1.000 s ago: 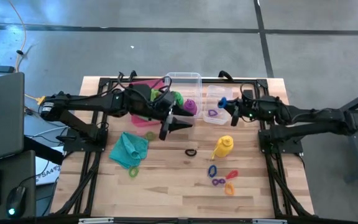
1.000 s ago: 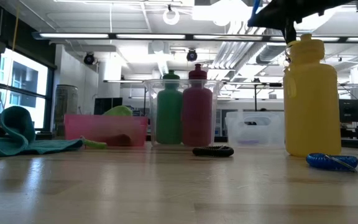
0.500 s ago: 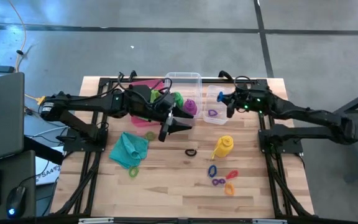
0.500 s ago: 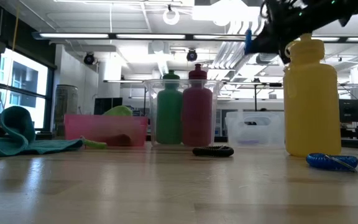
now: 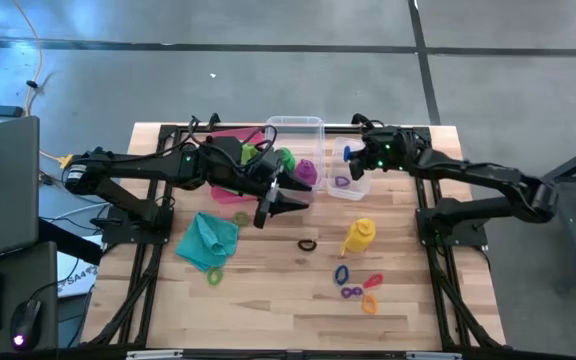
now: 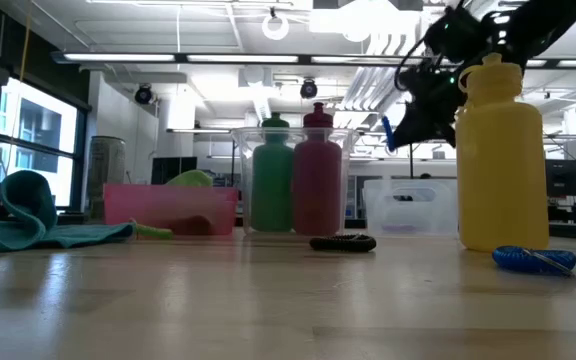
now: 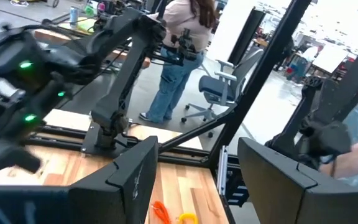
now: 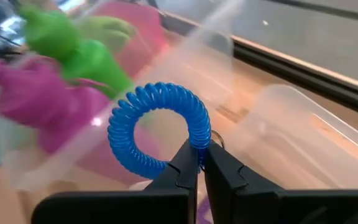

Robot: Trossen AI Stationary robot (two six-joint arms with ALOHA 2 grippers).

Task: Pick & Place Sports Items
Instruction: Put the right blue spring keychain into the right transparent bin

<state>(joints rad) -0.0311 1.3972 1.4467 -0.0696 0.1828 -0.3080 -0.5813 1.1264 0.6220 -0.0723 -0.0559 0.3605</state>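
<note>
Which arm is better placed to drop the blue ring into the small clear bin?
Right: the right gripper already pinches the blue ring above the small clear bin; the left gripper is elsewhere.

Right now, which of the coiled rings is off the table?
The blue ring, pinched in the right end effector above the small clear bin; the other rings lie on the table or in bins.

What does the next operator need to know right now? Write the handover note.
Right gripper: shut on a blue ring, held over the small clear bin, which holds a purple ring.
Left gripper: open, empty, beside the bins.
Done: green bottle and purple bottle in the tall clear bin.
Left: yellow bottle, teal cloth, loose rings on the table.
</note>
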